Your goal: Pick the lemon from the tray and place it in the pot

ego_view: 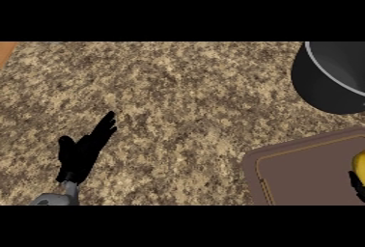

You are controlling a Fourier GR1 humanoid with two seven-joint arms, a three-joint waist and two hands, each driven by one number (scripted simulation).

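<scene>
We are looking steeply down at the speckled counter (pixel 178 96), and the lemon (pixel 359 164) is peeking in at the far right edge, sitting on the brown tray (pixel 299 173). We are seeing only a sliver of it: bright yellow, smooth, rounded, most of it cut off by the frame, so we cannot tell which way its long axis is running.

Just below that sliver something black is showing at the edge, very likely our right hand (pixel 356 185), touching or just beside the fruit. So little of it is in view that we cannot tell whether it is open or closed on anything.

Our left hand (pixel 82 152) is resting well apart on the left side of the counter, fingers straight and pointing up and to the right, holding nothing.

So the lemon is lying far to the right of the left hand, and the right hand is clearly the nearer one; we judge the pick belongs to it.

The dark pot (pixel 331 79) is waiting at the upper right, beyond the tray's far edge, and the carry, as we read it, is going to run away from us toward that rim.
</scene>
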